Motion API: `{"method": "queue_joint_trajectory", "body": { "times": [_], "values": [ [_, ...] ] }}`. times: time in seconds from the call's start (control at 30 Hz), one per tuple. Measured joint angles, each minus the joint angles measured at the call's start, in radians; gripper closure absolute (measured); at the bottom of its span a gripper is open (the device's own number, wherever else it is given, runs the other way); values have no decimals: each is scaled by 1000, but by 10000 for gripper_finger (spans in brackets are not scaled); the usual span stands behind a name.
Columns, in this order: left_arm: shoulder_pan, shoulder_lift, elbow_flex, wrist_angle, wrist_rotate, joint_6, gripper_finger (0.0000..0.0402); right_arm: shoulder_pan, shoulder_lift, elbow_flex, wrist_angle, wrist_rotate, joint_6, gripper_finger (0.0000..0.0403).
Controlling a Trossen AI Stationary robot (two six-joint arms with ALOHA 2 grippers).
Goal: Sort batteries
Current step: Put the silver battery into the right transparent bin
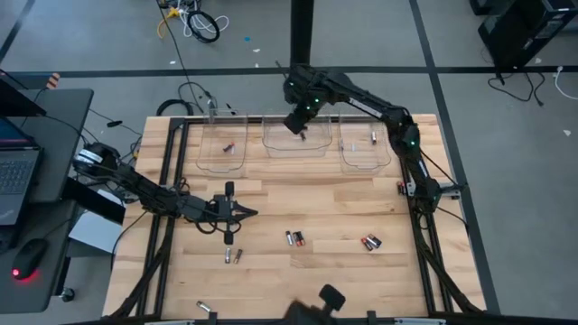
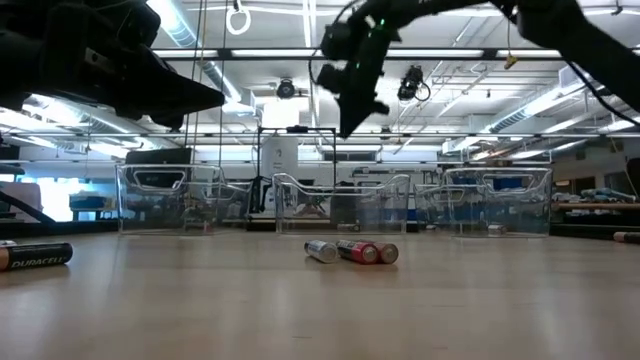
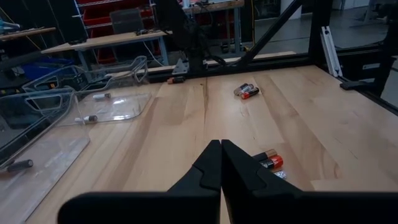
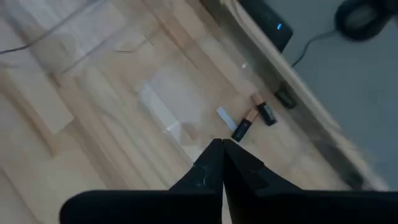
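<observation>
Three clear bins along the far edge of the tabletop (image 1: 271, 262): left bin (image 1: 223, 147), middle bin (image 1: 298, 143), right bin (image 1: 366, 149), lined up side by side, presumably one per battery type. Right gripper (image 1: 302, 129) hung above the middle bin, fingers pressed together with nothing between them in the right wrist view; placed there most likely for a drop, with two dark, copper-ended batteries (image 4: 254, 122) lying on the bin floor below. Some batteries in the left bin (image 1: 229, 148) and two in the right bin (image 1: 374, 138), so sorting partly done.

Left gripper (image 1: 242, 213) parked low over the middle-left of the tabletop, clenched and empty, pointing across the wood toward the loose cells; probably waiting its turn.

Still unsorted on the open wood: a trio near the centre (image 1: 294, 238), a red-ended cluster (image 1: 370, 242) toward the right, two small cells (image 1: 232, 255) just in front of the left gripper, another near the front edge (image 1: 205, 308), and one by the right rail (image 1: 400, 188). Mostly in tight groups, so each group likely needs its own approach. Small and round, hence liable to roll if nudged.
</observation>
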Motion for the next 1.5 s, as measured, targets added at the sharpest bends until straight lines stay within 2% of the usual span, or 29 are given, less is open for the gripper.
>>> {"method": "queue_joint_trajectory", "body": {
  "times": [0.13,0.27,0.4,0.5,0.6,0.87,1.1,1.3,1.5],
  "values": [
    [0,0,42,-79,23,1,392,63,-78,-1,-16,45,-45,395],
    [0,0,112,-240,24,1,392,139,-127,-12,-12,74,-73,395],
    [0,0,198,-443,36,2,392,200,-171,-124,57,98,-86,398],
    [0,0,257,-570,48,13,392,234,-220,-272,154,101,-94,398],
    [11,0,305,-660,108,51,392,254,-282,-467,280,100,-108,398],
    [181,0,365,-747,434,106,392,272,-558,-1050,743,74,-50,399],
    [296,0,533,-1045,497,172,392,342,-759,-1460,1145,68,41,398],
    [327,0,610,-1147,557,189,392,414,-817,-1662,1383,77,82,397],
    [351,25,610,-1150,638,199,392,451,-823,-1717,1471,101,91,396]
  ]
}}
